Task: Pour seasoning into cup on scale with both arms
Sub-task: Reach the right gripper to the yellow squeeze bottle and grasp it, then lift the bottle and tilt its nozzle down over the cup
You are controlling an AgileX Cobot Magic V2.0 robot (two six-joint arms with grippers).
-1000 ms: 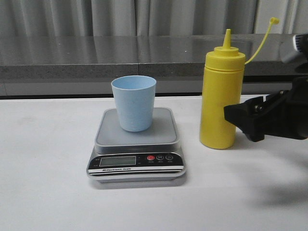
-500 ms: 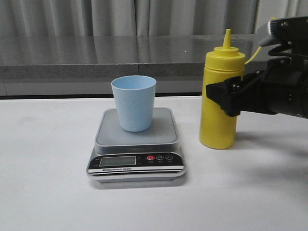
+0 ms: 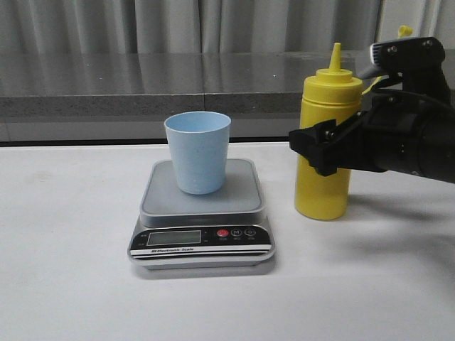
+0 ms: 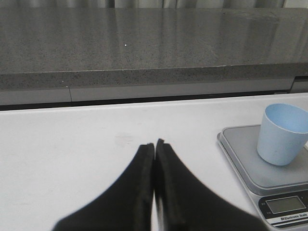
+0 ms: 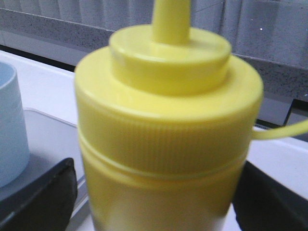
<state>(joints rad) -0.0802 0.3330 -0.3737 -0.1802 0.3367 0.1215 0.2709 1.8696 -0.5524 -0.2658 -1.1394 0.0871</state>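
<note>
The yellow seasoning bottle [image 3: 330, 106] stands upright on the table, right of the scale [image 3: 242, 195]. The pale blue cup [image 3: 198, 153] stands on the scale's grey platform. My right gripper [image 3: 316, 150] is open, with its jaws on either side of the bottle's upper body. In the right wrist view the bottle [image 5: 166, 144] fills the space between the two fingers [image 5: 38, 197], and a thin gap shows on one side. My left gripper [image 4: 154, 144] is shut and empty, high over the table to the left of the scale [image 4: 240, 154] and cup [image 4: 281, 134]. It does not show in the front view.
A grey stone ledge [image 3: 142, 85] runs along the back of the white table. The bottle's cap strap [image 3: 404, 30] sticks out up and to the right behind my right arm. The scale's black panel [image 3: 202, 238] faces the front.
My right gripper has moved left and a little up, from beside the bottle to around its upper body. The bottle, cup and scale have not moved.
</note>
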